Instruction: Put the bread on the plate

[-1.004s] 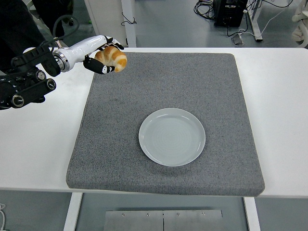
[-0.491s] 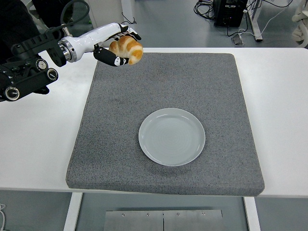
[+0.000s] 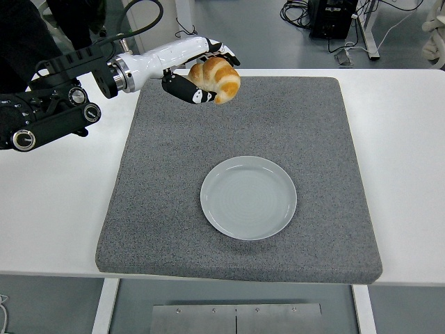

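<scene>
The white table (image 3: 410,139) is lying under everything, and it is the largest thing I am seeing. On it one grey felt mat (image 3: 292,118) is resting, almost square, and it is covering most of the middle of the table. In the middle of the mat, a little toward the near edge, one round plate (image 3: 248,197) is sitting, pale grey-blue, with nothing on it.

My left arm is coming in from the left edge, black at the near part and white at the forearm, and it is reaching over the far left corner of the mat. My left hand (image 3: 201,73) is holding the bread (image 3: 216,78): my fingers are curling around it from above and from below, and they are gripping it. The bread is only one piece, a croissant, golden brown with lighter stripes across its curved back and a darker crust at the ends. It is hanging in the air above the far part of the mat, well apart from the plate, to the far left of it. Nothing is standing on the mat between the bread and the plate.

Behind the table, on the floor at the far side, some black cables (image 3: 300,12) and white furniture legs are showing.
</scene>
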Available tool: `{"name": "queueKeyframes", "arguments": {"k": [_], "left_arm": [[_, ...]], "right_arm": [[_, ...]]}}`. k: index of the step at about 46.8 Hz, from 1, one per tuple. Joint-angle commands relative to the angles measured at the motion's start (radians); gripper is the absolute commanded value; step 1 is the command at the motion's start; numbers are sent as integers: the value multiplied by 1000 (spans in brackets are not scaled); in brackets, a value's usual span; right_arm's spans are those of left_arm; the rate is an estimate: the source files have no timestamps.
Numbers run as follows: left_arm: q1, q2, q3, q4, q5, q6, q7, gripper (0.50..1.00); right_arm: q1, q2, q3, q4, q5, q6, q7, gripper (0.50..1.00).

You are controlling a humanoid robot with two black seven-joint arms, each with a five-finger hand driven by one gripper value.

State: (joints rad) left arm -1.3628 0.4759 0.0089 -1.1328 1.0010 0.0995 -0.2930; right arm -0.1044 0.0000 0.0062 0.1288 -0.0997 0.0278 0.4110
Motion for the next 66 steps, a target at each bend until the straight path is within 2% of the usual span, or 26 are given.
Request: {"name": "queueKeyframes", "arguments": {"k": [1,27,57,66], "left_arm": [[-7,0,0,-27,14,0,0,705],[1,-20,3,-134,122,0,5,707],[70,-80,16,-136,197,5,1,707],[85,-85,52,-136,271,11,-3,711]], "right_arm": [[0,0,0,0,0,0,0,1000],[0,0,0,0,0,0,0,1000],[0,0,0,0,0,0,-1,1000],[0,0,0,0,0,0,0,1000]]}}
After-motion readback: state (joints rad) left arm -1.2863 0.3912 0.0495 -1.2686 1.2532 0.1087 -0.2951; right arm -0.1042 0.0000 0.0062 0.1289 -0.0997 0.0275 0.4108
